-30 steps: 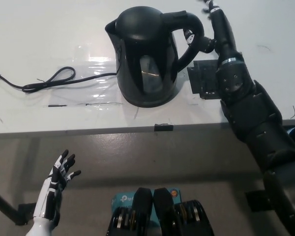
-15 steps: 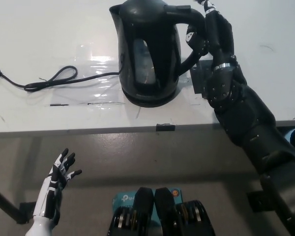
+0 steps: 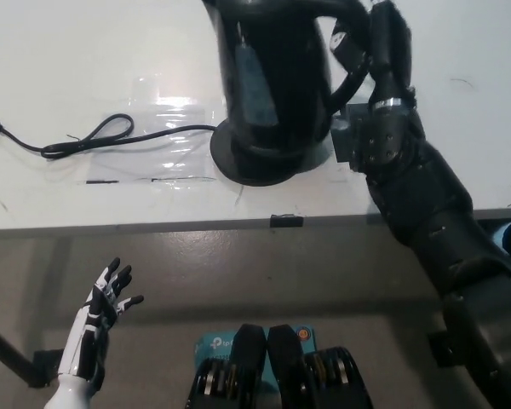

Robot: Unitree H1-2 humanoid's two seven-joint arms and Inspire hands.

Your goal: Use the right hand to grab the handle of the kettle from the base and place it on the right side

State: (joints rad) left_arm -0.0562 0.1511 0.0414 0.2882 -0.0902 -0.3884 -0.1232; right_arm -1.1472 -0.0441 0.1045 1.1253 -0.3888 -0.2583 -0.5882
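Right hand (image 3: 366,43) was clamped on the kettle (image 3: 277,68) handle; kettle sat lifted just above its base (image 3: 264,158) on the white table (image 3: 85,51). Left hand (image 3: 102,307) hung low, fingers apart. No readable markings on the kettle.

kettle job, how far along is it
Done: the right hand is shut on the handle of the kettle. In hand: the kettle sits raised and shifted right over its base, so the lift looks under way. Left: carry it right and set it on the table. The left hand rests open below the table edge.
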